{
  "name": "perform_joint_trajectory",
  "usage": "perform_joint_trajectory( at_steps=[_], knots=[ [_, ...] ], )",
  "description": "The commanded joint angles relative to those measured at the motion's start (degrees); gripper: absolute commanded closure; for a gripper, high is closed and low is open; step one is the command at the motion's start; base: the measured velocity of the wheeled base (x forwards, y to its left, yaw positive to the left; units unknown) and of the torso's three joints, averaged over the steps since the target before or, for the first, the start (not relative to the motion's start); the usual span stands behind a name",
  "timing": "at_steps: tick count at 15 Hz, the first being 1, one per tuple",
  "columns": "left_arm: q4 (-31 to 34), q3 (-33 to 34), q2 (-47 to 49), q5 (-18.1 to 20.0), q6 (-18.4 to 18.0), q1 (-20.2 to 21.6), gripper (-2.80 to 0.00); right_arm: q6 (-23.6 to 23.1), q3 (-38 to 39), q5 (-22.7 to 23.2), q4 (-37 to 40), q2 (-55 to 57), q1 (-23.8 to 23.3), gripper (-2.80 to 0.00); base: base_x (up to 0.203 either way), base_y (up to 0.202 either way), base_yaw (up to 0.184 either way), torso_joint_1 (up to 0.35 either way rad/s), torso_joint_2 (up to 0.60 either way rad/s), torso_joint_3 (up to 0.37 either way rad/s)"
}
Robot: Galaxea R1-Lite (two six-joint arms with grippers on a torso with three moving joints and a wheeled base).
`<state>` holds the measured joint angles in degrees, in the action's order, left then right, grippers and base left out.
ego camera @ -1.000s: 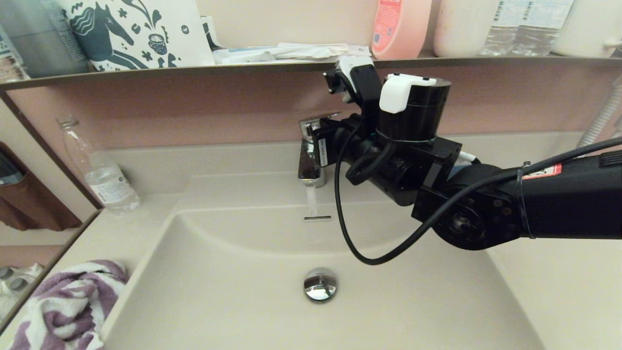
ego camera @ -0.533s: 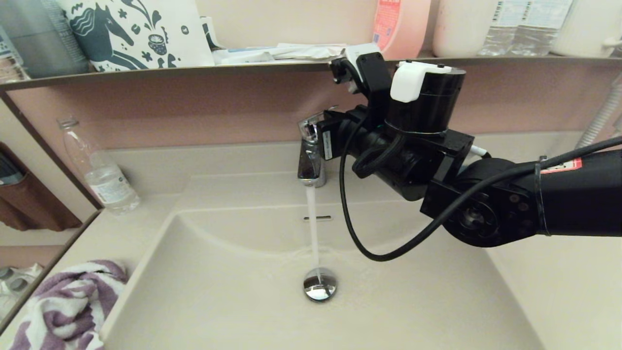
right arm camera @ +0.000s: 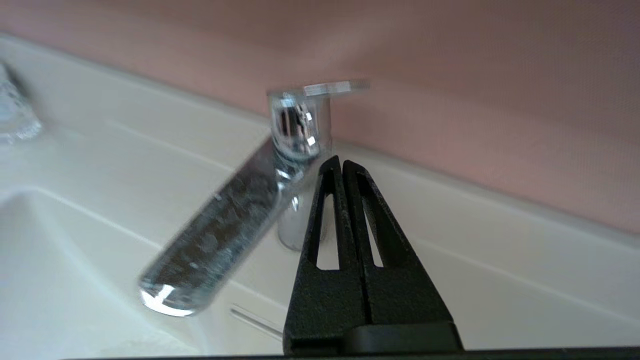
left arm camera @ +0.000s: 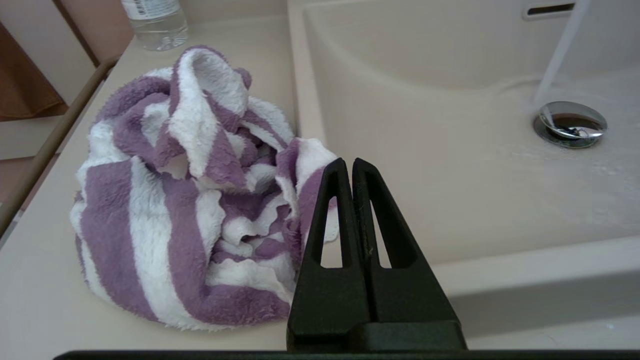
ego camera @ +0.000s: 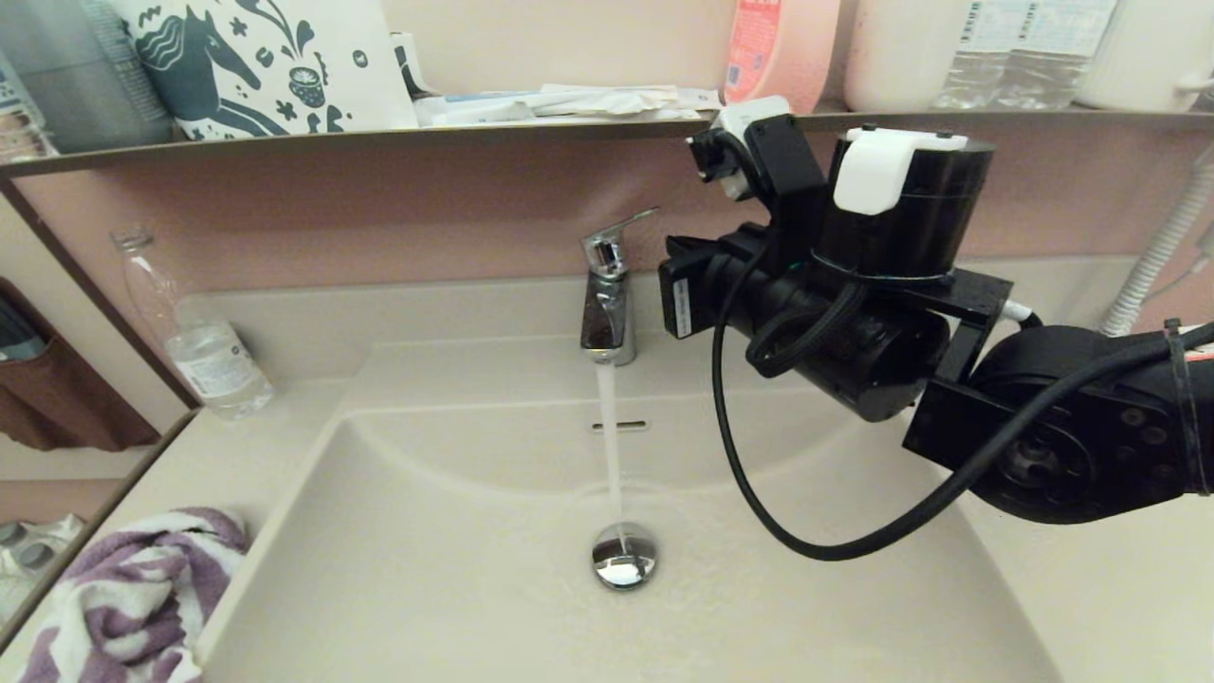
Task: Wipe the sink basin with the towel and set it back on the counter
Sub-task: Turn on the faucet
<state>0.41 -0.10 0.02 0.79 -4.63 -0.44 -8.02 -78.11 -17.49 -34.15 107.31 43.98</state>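
Note:
The purple-and-white striped towel (ego camera: 133,588) (left arm camera: 190,190) lies crumpled on the counter (ego camera: 237,427) (left arm camera: 40,300), left of the sink basin (ego camera: 455,569) (left arm camera: 450,165). Water runs from the chrome faucet (ego camera: 607,304) (right arm camera: 240,225) onto the round drain plug (ego camera: 624,560) (left arm camera: 570,122), and the faucet's lever is tilted up. My right gripper (right arm camera: 342,162) is shut and empty, a short way right of the faucet; the right wrist (ego camera: 854,313) hides its fingers in the head view. My left gripper (left arm camera: 348,162) is shut and empty, hovering by the towel's basin-side edge.
A clear plastic bottle (ego camera: 194,332) stands on the counter at the back left. The dark-edged shelf (ego camera: 474,133) above the faucet carries a pink bottle (ego camera: 778,47) and other items. A brown cloth (ego camera: 57,398) hangs at the far left, and a ribbed hose (ego camera: 1157,256) at the far right.
The faucet lever has gone up and the water flowing into the basin has grown stronger. My right arm has then drawn back to the right, away from the faucet. The towel has not moved.

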Motion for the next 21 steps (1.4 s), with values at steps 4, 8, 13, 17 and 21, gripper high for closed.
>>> perform_joint_trajectory(
  at_steps=[4,8,13,17,21],
  knots=[
    [0.02,0.01,-0.02,0.00,-0.03,0.00,0.00,-0.06,-3.79,0.26,-0.13,-0.47,0.34,0.00,0.000,0.000,0.000,0.000,0.00,0.000],
    [0.02,0.01,-0.02,0.00,-0.03,0.00,0.00,-1.43,-9.76,0.27,0.04,3.55,0.45,0.00,0.000,0.000,0.000,0.000,0.00,0.000],
    [0.02,0.01,-0.02,0.00,-0.03,0.00,0.00,-7.19,-14.61,0.26,0.17,8.22,-0.01,0.00,0.000,0.000,0.000,0.000,0.00,0.000],
    [0.02,0.01,-0.02,0.00,-0.03,0.00,0.00,-9.64,-15.94,0.26,0.22,9.67,-1.80,0.00,0.000,0.000,0.000,0.000,0.00,0.000],
    [0.02,0.01,-0.02,0.00,-0.03,0.00,0.00,-10.52,-15.76,0.17,0.22,10.37,-2.41,0.00,0.000,0.000,0.000,0.000,0.00,0.000]
  ],
)
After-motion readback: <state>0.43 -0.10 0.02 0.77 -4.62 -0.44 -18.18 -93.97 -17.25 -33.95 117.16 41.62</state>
